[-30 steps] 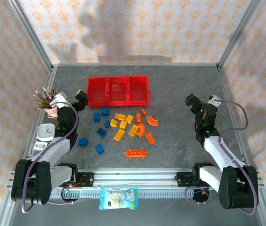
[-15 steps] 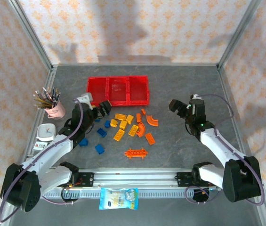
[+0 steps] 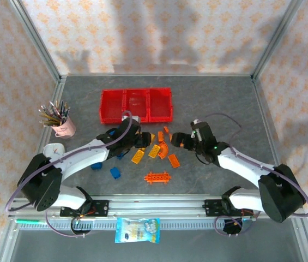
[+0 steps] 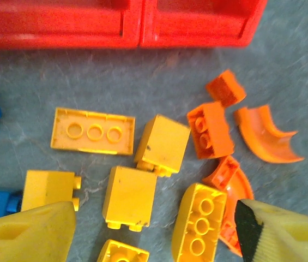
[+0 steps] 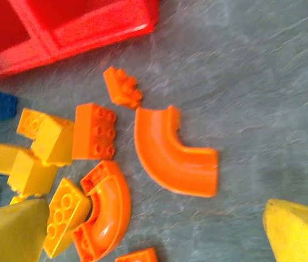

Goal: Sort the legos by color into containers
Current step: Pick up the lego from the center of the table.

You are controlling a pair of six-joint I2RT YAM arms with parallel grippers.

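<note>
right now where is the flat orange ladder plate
In the top view the ladder plate lies alone on the near side, centre, with a blue brick to its left and an orange brick just beyond it.

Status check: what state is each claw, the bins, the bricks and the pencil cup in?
Left claw: open, over yellow bricks.
Right claw: open, over orange bricks.
Bins: upright, no bricks inside.
Bricks: loose on the table, unsorted.
Pencil cup: upright, holding pencils.
</note>
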